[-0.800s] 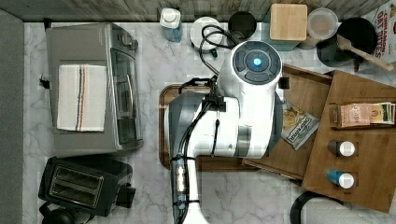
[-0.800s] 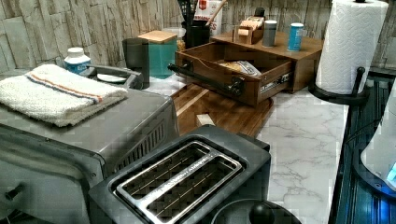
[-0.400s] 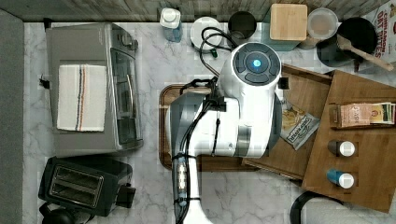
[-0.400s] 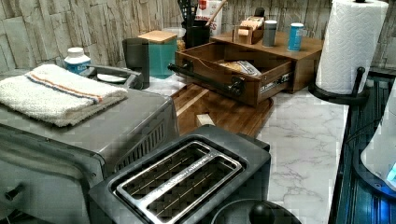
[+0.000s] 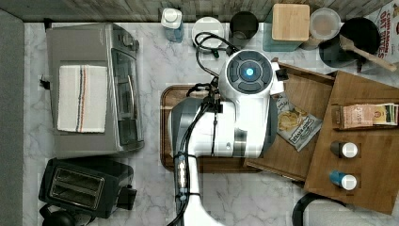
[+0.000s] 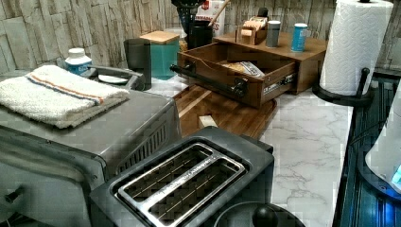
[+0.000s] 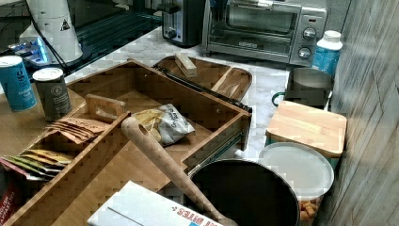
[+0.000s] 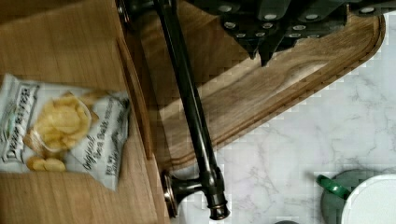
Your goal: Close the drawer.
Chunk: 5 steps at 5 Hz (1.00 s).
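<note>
The drawer (image 5: pixel 306 94) stands pulled out from under the flat wooden top (image 5: pixel 371 188), with a bag of chips (image 5: pixel 296 125) lying in it. Its long black bar handle (image 6: pixel 208 80) runs along the front wall, seen close in the wrist view as the handle (image 8: pixel 187 93). My gripper (image 8: pixel 261 52) hangs above the dark wooden tray (image 8: pixel 289 88), beside the handle and not touching it, its fingertips closed together with nothing between them. In the top view my white arm (image 5: pixel 235 122) covers the drawer's front. The open drawer (image 7: pixel 141 94) and chips (image 7: pixel 164 125) also show in the right view.
A toaster oven (image 5: pixel 94 84) with a folded towel, a black toaster (image 5: pixel 77 186), a paper towel roll (image 6: pixel 354 45), a teal canister (image 6: pixel 163 52), a mug (image 7: pixel 306 84) and a black pot with a wooden spoon (image 7: pixel 164 165) ring the drawer. A small wood block (image 7: pixel 186 65) lies on the tray.
My wrist has shifted slightly toward the top view's lower left. The drawer stays open as before.
</note>
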{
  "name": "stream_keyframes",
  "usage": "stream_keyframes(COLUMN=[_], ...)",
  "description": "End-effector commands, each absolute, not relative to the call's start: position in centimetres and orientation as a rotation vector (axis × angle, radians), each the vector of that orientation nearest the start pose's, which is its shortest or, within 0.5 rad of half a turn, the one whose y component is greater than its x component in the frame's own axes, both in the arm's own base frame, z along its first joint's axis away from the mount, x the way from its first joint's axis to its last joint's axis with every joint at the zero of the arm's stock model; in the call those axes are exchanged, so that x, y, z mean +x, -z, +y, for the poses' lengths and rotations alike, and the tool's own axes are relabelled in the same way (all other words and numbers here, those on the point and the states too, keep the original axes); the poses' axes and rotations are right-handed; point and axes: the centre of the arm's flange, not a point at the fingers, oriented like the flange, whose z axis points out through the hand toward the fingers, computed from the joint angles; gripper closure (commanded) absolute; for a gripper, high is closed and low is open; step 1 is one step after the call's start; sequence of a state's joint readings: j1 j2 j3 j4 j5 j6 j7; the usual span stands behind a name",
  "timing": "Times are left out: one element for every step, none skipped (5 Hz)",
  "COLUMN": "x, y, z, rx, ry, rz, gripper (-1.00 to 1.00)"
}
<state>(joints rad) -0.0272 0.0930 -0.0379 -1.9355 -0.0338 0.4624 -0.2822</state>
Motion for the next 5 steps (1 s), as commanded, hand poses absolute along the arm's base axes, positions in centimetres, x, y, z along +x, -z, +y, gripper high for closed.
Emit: stream_keyframes(x=[60.7,60.9,61.4,61.4,62.2], y=[-37.3,-36.0,-34.6,-32.5,-31.0], z=[1.9,3.1,3.8,2.8,1.3], rx=[-3.18,-3.263,-3.281,-3.294,-3.328], ry=[0.003,0.087,0.068,0.06,0.097], rz=[0.535,0.384,0.42,0.371,0.297], gripper=[1.0,1.0,1.0,1.0,1.0])
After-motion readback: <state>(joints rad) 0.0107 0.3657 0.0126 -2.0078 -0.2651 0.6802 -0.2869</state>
